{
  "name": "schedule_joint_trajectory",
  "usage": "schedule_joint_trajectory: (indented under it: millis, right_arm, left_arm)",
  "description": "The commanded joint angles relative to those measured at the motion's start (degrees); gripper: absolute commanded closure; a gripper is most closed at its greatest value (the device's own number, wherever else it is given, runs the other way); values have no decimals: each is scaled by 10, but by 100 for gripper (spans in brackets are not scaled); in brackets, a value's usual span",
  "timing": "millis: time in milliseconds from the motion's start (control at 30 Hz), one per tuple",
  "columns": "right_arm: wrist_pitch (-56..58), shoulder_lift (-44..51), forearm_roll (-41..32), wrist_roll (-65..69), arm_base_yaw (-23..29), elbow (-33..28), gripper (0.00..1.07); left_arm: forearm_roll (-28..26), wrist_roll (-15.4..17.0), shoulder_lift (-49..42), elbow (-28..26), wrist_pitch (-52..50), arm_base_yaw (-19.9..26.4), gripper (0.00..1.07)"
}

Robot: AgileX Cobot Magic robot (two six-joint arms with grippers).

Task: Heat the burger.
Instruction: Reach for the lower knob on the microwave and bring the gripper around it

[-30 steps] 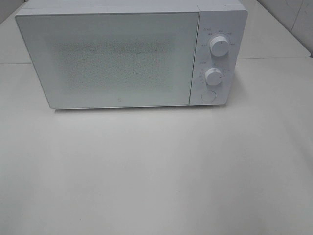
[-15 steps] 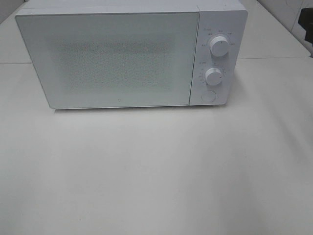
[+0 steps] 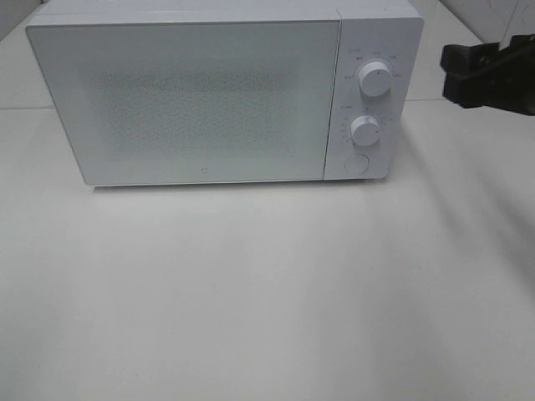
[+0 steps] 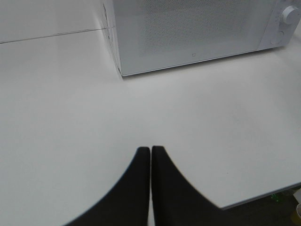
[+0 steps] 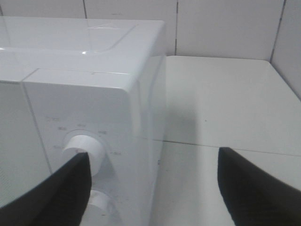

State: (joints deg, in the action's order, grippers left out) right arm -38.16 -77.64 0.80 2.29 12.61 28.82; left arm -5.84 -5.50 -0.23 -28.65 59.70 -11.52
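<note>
The burger is out of view in every frame. A white microwave (image 3: 192, 100) stands at the back of the table with its door closed. My right gripper (image 3: 451, 73) comes in from the right edge, level with the microwave's upper knob (image 3: 374, 78) and to the right of it. In the right wrist view the right gripper (image 5: 153, 155) is open and empty, its fingers wide apart, with the upper knob (image 5: 84, 147) beside the left finger. My left gripper (image 4: 150, 149) is shut and empty above the bare table, in front of the microwave (image 4: 188, 33).
The microwave panel has a lower knob (image 3: 366, 130) and a round button (image 3: 356, 164). The white table (image 3: 267, 292) stretches in front of it. A tiled wall (image 5: 225, 28) stands behind. The table's near edge (image 4: 263, 197) shows in the left wrist view.
My right gripper has come into the exterior high view from the right edge and moved left toward the microwave's control panel. The microwave has not moved.
</note>
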Motion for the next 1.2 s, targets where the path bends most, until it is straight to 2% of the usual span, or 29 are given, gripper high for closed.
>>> schedule_joint_trajectory:
  millis: [33, 133, 167, 233, 300, 500, 700, 867, 1200]
  right_arm:
    - [-32, -28, -62, -29, 46, 1, 39]
    - [-32, -34, -84, -42, 58, 1, 39]
    - [-33, -48, -130, -83, 87, 1, 39]
    - [-34, -56, -148, -99, 97, 1, 39]
    - [-64, -84, -225, -147, 151, 1, 39]
    - [-135, -136, -249, -153, 203, 1, 39]
    - [-182, -179, -268, -152, 206, 1, 39]
    - [-274, -236, -277, -152, 205, 1, 39]
    - [-304, -276, -273, -152, 205, 14, 39]
  left_arm:
    - [-2, -1, -10, 1, -5, 0, 106]
    - [-2, -1, -10, 1, -5, 0, 106]
    - [-2, -1, -10, 1, -5, 0, 106]
    - [-2, -1, -10, 1, -5, 0, 106]
    - [-2, -1, -10, 1, -5, 0, 106]
    - [-2, -1, -10, 1, -5, 0, 106]
    - [-2, -1, -10, 1, -5, 0, 106]
    - [-2, -1, -10, 1, -5, 0, 106]
    - [-2, -1, -10, 1, -5, 0, 106]
